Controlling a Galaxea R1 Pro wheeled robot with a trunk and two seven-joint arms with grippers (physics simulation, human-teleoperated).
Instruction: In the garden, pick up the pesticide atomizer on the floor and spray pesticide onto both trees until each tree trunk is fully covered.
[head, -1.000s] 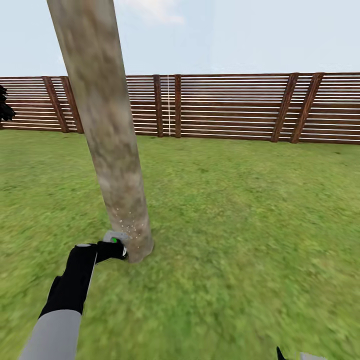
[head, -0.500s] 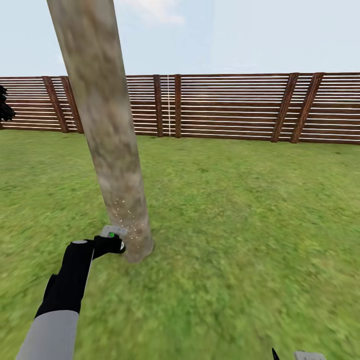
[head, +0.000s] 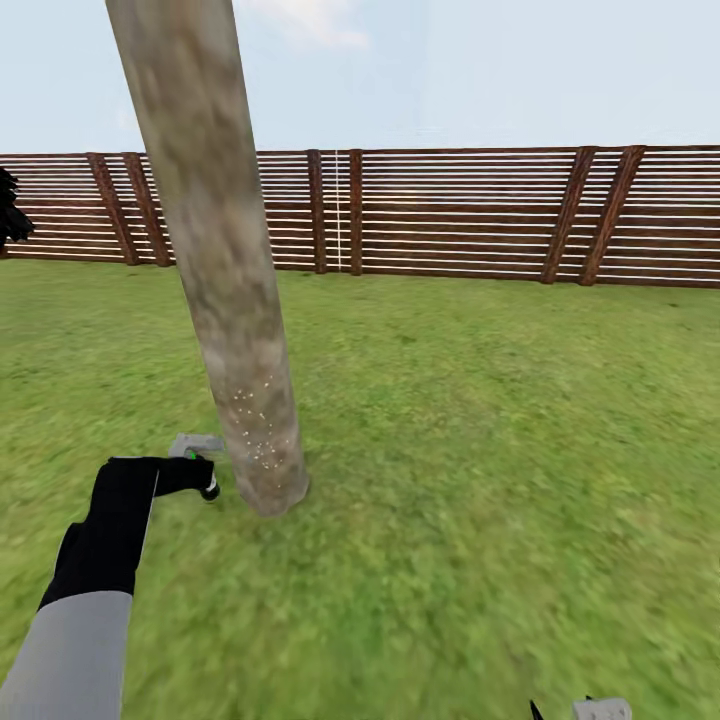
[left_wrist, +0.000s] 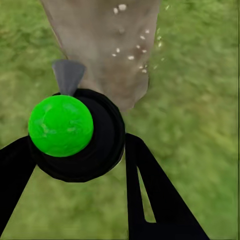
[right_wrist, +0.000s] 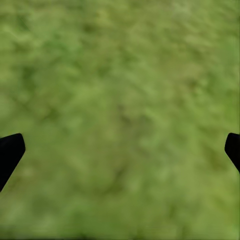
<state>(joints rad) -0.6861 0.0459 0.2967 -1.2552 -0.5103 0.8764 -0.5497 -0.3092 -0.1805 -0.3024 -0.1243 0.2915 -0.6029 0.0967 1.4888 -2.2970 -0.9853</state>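
Observation:
In the head view my left gripper (head: 198, 476) is shut on the pesticide atomizer (head: 195, 447), a small dark bottle with a green top. It hangs low over the grass, just left of the base of a thick grey-beige tree trunk (head: 235, 330). White specks dot the lower trunk. In the left wrist view the atomizer (left_wrist: 75, 131) sits between my black fingers (left_wrist: 150, 195), its grey nozzle pointing at the speckled trunk (left_wrist: 102, 45). My right gripper (right_wrist: 120, 150) is open over bare grass, and its tip (head: 590, 708) shows at the head view's bottom edge.
Green lawn (head: 480, 440) spreads out on all sides of the trunk. A brown slatted wooden fence (head: 450, 215) closes the far side. A dark bush (head: 10, 215) peeks in at the far left by the fence.
My left arm has pulled the atomizer leftward and a little away from the trunk's base. The white specks now sit slightly higher on the trunk. The view has shifted a little.

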